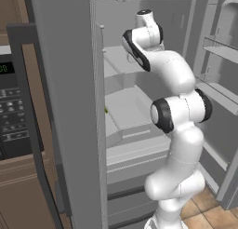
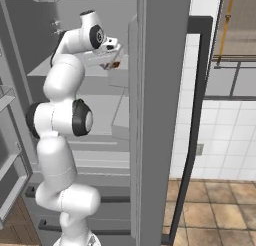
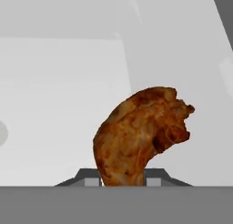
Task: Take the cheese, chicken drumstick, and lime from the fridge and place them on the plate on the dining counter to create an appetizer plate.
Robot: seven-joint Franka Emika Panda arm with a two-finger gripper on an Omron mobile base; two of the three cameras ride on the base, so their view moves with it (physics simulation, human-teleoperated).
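Item: appetizer plate task, status at this moment.

Pincer [image 2: 113,59]: reached into the upper part of the open fridge [image 2: 160,90], jaws drawn narrow around the chicken drumstick [image 3: 139,136]. In the hand view the reddish-brown drumstick rose directly from between the two finger tips, its lower end seated at the jaws and its knobbly end leaning up and to the right of them. In the right base view a reddish patch sat at the pincer's tip, just in front of the wrist.

Fridge interior: pale grey shelves [image 1: 135,107] lay below and behind the pincer. Whether the drumstick rested on a shelf or was lifted free of it could not be told; only pale surface showed behind it.

Lime: a small yellow-green speck [image 1: 106,110] showed at the edge of a lower shelf, well below the pincer and off to its side; probably the lime, too small to confirm.

Judgement of progress:
- Drumstick: grasped, by the look of it; not yet taken out of the fridge.
- Lime: apparently in the fridge, untouched.
- Cheese: standing could not be judged from these views.
- Remaining: withdraw the drumstick past the door edge, carry it to the plate, then account for the other foods.
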